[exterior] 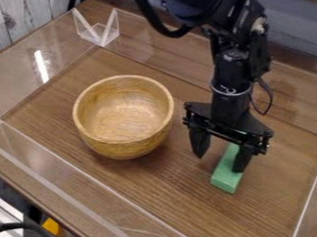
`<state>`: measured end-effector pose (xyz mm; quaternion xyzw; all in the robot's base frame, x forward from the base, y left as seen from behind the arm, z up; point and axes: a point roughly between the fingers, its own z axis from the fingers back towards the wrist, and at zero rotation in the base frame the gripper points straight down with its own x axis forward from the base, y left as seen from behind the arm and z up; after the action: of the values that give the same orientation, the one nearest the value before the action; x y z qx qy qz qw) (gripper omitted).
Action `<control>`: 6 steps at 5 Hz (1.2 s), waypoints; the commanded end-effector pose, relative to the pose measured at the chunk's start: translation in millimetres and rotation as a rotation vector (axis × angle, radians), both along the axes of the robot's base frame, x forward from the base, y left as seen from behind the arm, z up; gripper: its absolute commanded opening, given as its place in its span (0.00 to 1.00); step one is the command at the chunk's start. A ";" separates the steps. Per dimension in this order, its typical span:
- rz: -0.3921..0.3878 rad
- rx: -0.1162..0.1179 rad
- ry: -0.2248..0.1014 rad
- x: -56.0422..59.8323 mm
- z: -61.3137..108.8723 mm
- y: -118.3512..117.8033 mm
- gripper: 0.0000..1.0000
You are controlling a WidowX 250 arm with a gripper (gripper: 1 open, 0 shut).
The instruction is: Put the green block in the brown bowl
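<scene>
The green block (229, 175) lies flat on the wooden table at the lower right, its long side running toward the camera. My gripper (222, 153) points straight down over the block's far end, open, with the right black finger over its top and the left one off to its left. The block's far end is partly hidden behind the right finger; I cannot tell if they touch. The brown bowl (123, 115) stands upright and empty to the left of the gripper, about a hand's width away.
Clear plastic walls (72, 192) border the table at the front and left. A small clear triangular stand (97, 27) sits at the back left. The black arm (237, 39) rises from the gripper toward the top right.
</scene>
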<state>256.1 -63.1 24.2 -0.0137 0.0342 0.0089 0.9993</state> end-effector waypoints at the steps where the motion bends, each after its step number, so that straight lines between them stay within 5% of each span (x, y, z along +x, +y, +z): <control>1: -0.043 0.010 0.022 -5.1 -7.2 7.7 1.00; 4: -0.128 0.004 0.030 -4.7 16.8 -15.6 1.00; 6: -0.116 -0.002 0.033 -1.9 8.3 -17.3 1.00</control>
<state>248.9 -79.5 26.2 -0.0112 0.0666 -0.0474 0.9966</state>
